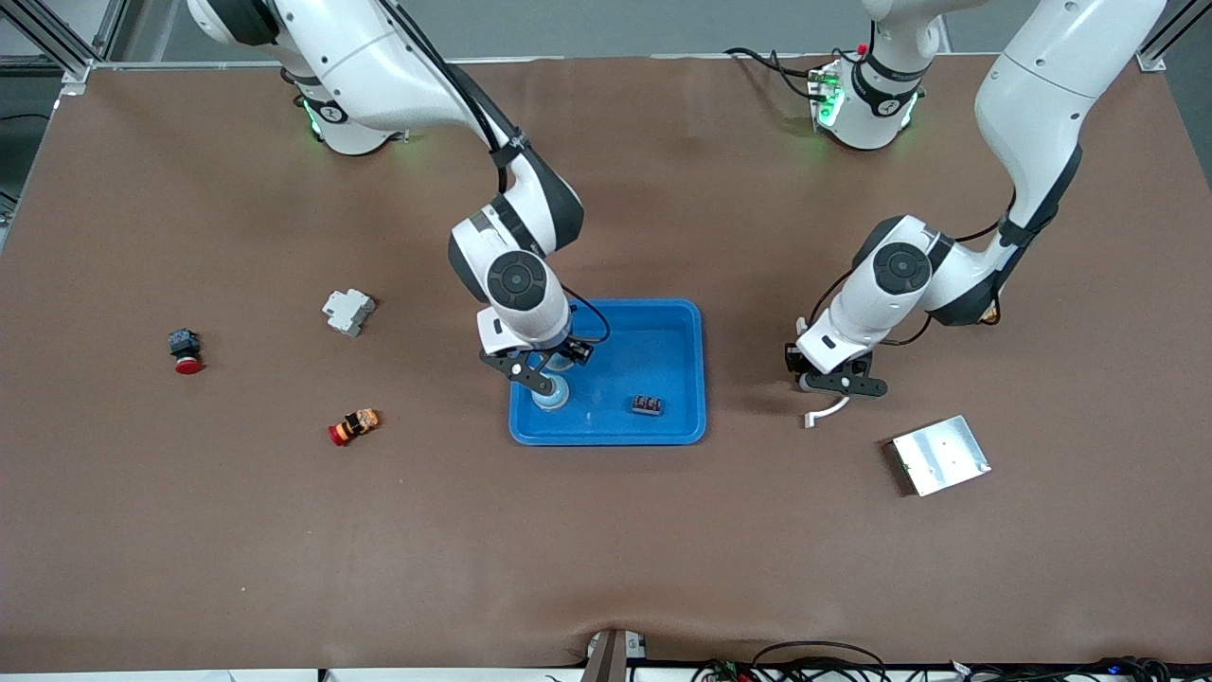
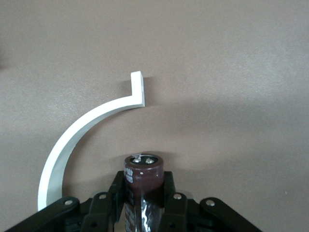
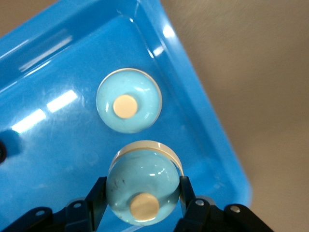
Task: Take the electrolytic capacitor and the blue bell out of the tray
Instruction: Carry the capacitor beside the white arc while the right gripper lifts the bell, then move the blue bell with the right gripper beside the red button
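A: Saw the right gripper (image 1: 547, 377) over the blue tray (image 1: 677, 317), at the tray's corner nearest the right arm's end and the front camera; fingers (image 3: 186, 191) clamped on a pale blue bell (image 3: 141, 186), dome facing the wrist camera, cream button at its centre.

B: Noted a second pale blue round shape (image 3: 128, 107) on the tray floor just beside it in the right wrist view; could not tell whether a reflection or another bell. Also spotted a small black part (image 1: 647, 405) lying in the tray.

A: Found the left gripper (image 1: 843, 384) over bare counter (image 1: 606, 549) toward the left arm's end; fingers (image 2: 170, 193) clamped on a dark brown capacitor (image 2: 143, 186), terminals facing the wrist camera.

B: Saw a curved white strip (image 2: 79, 133) flat on the counter beneath it; a silver plate (image 1: 940, 455) nearby, nearer the front camera. Elsewhere, toward the right arm's end: a white block (image 1: 348, 311), a red-capped button (image 1: 186, 350), an orange and red part (image 1: 354, 426).
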Motion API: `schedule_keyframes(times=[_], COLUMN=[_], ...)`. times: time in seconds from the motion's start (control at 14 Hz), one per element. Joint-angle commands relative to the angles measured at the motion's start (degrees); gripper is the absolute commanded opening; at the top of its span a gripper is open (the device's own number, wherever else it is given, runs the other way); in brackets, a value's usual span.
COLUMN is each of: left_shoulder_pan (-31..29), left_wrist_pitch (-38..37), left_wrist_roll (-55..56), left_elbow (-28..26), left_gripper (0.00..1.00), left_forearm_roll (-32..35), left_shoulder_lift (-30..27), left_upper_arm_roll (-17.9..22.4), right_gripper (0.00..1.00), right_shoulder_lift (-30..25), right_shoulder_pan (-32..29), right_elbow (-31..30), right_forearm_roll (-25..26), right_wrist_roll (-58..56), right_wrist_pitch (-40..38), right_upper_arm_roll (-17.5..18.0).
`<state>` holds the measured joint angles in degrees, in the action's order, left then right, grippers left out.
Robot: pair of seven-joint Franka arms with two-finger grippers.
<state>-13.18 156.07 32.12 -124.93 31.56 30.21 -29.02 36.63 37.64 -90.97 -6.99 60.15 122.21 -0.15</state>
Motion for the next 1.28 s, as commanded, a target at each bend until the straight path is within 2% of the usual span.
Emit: schedule_keyframes(times=[0.0,0.21,0.43,0.5,0.57,0.64,0.71,0.93,1.07,1.21], left_shoulder_pan=[0.08,0.08,-0.18,-0.18,-0.18,0.08,-0.09,-0.18,-0.09,-0.36], left_wrist_pitch=[0.46,0.46,0.38,0.38,0.38,0.29,0.2,-2.16,-6.9,-9.54], left_wrist_roll=[2.77,2.95,2.86,2.86,2.86,3.03,3.73,7.85,9.88,10.07], left_elbow=[0.39,0.65,1.09,1.09,1.53,1.7,1.71,1.62,2.32,3.46], left_gripper=[0.0,0.0,0.0,0.26,0.79,1.0,1.0,1.0,1.0,1.0], left_forearm_roll=[3.23,4.38,4.38,4.38,4.38,4.38,4.38,4.38,4.38,4.3], left_shoulder_lift=[0.72,1.95,2.83,3.27,3.45,3.36,3.01,0.47,-2.16,-3.66], left_upper_arm_roll=[-0.16,-0.16,-0.16,-0.16,-0.16,-0.16,-0.25,-0.51,-1.74,-2.45], right_gripper=[0.0,0.0,0.0,0.0,0.0,0.0,0.0,0.0,0.0,0.0], right_shoulder_lift=[-5.51,-9.99,-16.31,-17.9,-18.78,-19.57,-21.32,-26.6,-27.67,-27.23], right_shoulder_pan=[-3.8,-9.24,-16.7,-19.34,-21.54,-22.0,-22.43,-30.23,-37.18,-44.63], right_elbow=[-1.75,-4.91,-11.93,-14.13,-16.41,-19.31,-22.82,-31.88,-35.06,-35.6], right_forearm_roll=[-1.01,-0.84,-0.22,0.3,3.26,9.04,13.01,13.4,13.4,13.58], right_wrist_roll=[-7.31,-16.0,-28.55,-32.69,-35.69,-36.5,-36.86,-49.38,-60.45,-72.13], right_wrist_pitch=[-7.57,-13.56,-16.12,-16.13,-16.04,-15.17,-12.81,-5.69,-1.47,1.53], right_upper_arm_roll=[0.24,0.15,-0.02,-0.02,-0.02,-0.02,-0.02,-0.02,-0.02,-0.02])
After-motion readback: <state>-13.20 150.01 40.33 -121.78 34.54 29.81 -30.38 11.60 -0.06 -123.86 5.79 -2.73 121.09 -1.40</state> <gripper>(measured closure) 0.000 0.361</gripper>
